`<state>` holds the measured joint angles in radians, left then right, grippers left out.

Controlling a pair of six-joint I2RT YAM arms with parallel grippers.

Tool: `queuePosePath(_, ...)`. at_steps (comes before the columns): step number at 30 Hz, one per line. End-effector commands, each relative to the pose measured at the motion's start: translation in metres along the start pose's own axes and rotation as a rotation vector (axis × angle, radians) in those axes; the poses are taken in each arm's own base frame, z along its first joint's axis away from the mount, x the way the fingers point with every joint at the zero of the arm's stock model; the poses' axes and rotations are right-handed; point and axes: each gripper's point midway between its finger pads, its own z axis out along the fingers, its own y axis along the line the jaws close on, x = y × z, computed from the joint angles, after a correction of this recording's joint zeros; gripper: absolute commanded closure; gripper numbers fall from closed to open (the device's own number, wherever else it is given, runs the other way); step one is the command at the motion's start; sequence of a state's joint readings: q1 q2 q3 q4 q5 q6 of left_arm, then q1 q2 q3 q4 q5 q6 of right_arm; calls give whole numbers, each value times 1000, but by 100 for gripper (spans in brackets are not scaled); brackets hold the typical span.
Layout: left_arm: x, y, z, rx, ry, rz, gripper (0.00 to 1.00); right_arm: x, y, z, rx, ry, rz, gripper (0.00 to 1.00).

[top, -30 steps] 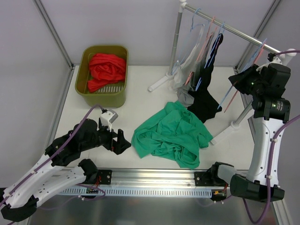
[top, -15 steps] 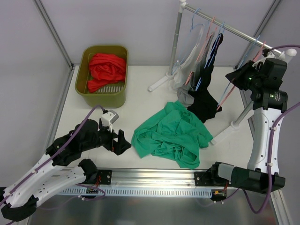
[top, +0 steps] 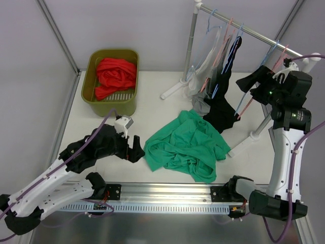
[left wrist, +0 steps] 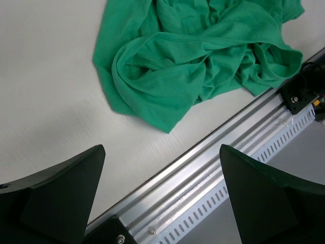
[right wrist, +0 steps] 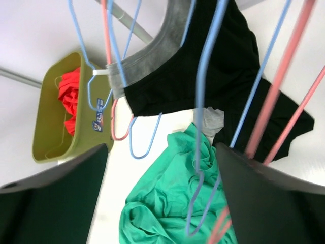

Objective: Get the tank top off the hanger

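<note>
Matt cloth tank top (top: 221, 109) — metal rail (top: 167, 190)

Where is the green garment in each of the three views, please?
Top external: the green garment lies crumpled at the middle of the table, toward the near edge.
Left wrist: upper middle and right of the picture.
Right wrist: bottom centre.
Shared landmark: the olive basket, left of it in the top and right wrist views; the left wrist view lacks it.

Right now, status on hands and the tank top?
Left hand open, right hand open. Black grey-trimmed tank top hanging, ungrasped. Blue wire hangers, pink wire hangers crowd right hand.
</note>
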<state>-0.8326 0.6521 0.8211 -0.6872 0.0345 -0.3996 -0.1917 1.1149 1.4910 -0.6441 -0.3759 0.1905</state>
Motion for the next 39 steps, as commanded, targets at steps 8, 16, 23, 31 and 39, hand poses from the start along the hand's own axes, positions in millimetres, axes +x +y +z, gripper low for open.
queuePosePath(8, -61, -38, 83, -112, 4, 81, 1, 7, 22, -81, -21, -135, -101, 1)
queuePosePath(16, -56, -97, 197, 42, 148, 290, 1, 34, -25, -170, 267, -339, -190, 0)
queuePosePath(23, 27, -142, 219, 214, 300, 696, 1, 57, -23, -198, 234, -319, -300, 1)
queuePosePath(31, 37, -114, 258, 11, 280, 885, 1, 78, -8, -169, 92, -181, -309, 1)
queuePosePath(39, 7, -88, 298, -198, 185, 1070, 1, 82, -13, -162, 91, -177, -339, 1)
